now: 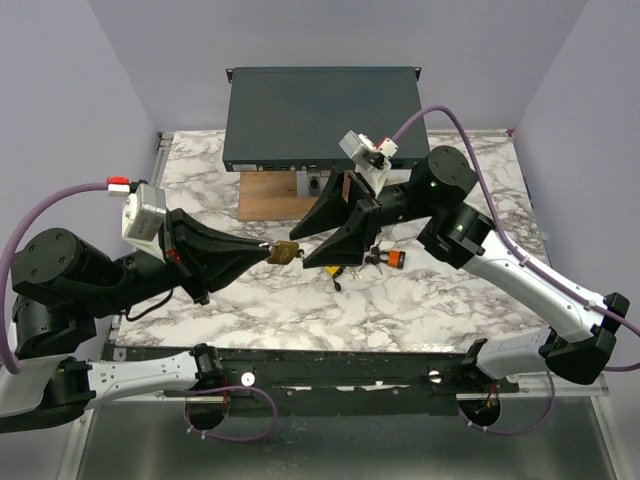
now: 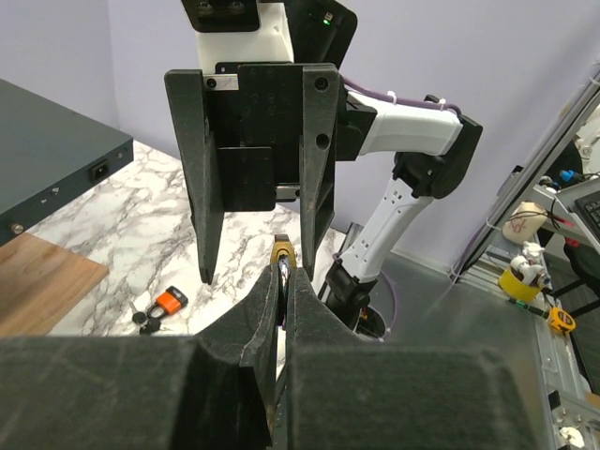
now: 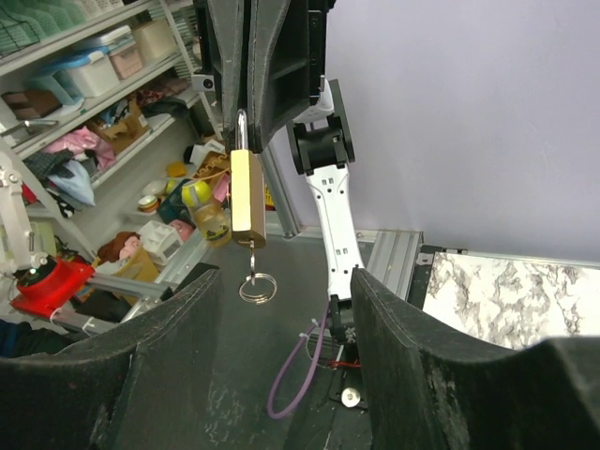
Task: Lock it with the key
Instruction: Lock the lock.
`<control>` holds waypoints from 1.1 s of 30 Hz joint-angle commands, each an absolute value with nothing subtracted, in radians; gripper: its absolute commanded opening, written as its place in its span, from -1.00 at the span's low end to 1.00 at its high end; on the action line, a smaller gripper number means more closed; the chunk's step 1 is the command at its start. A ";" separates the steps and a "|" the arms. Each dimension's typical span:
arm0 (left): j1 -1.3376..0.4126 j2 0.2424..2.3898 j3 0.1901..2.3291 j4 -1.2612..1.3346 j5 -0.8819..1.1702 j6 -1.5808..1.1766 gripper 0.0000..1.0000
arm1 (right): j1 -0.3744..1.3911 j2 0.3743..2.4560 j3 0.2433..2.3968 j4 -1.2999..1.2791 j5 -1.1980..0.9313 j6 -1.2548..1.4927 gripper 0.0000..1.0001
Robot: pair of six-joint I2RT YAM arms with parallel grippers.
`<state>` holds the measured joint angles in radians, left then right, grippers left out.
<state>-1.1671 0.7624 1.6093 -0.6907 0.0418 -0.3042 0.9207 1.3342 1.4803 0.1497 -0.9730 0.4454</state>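
you are early in the job: nothing is locked with the key [image 1: 396,259] yet. an orange padlock lies with its small keys on the marble table [image 1: 250,300], just beside your right arm and well apart from both sets of fingers. your left gripper [image 1: 271,253] is clamped tight on the shackle of a brass padlock [image 3: 247,192] and holds it up over the table. a small ring [image 3: 256,287] hangs from the padlock's underside on a key. you cannot tell whether the shackle is snapped home. your right gripper [image 1: 303,250] stands about half open just beside the padlock, with nothing between its fingers. what is left, by my reading: grip the key at the brass padlock's underside and turn it. as for containers, the only one on the table is the dark flat box [image 1: 320,115] at the back, closed, its contents hidden. the tubs [image 3: 89,70] in the room behind, seen from the right wrist, are too far off to read.
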 commanded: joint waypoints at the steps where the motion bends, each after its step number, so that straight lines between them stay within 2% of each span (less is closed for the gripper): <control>1: -1.172 0.781 1.634 -0.686 0.009 -0.296 -1.00 | 0.915 1.318 1.459 0.201 -1.000 0.474 0.15; 5: -1.171 0.792 1.634 -0.694 0.009 -0.295 -1.00 | 0.914 1.303 1.447 0.208 -0.989 0.478 0.05; 10: -1.170 0.796 1.636 -0.686 -0.021 -0.295 -1.00 | 0.914 1.307 1.441 0.214 -0.989 0.489 -0.23; 16: -1.171 0.794 1.638 -0.685 -0.036 -0.293 -1.00 | 0.914 1.299 1.423 0.199 -0.987 0.480 -0.67; 18: -1.170 0.793 1.637 -0.685 -0.040 -0.293 -1.00 | 0.914 1.294 1.415 0.193 -0.983 0.474 -0.92; 19: -1.171 0.794 1.636 -0.687 -0.044 -0.291 -1.00 | 0.914 1.290 1.408 0.187 -0.976 0.468 -0.98; 33: -1.169 0.728 1.633 -0.682 -0.079 -0.238 -1.00 | 0.914 1.218 1.293 0.071 -0.887 0.365 -0.99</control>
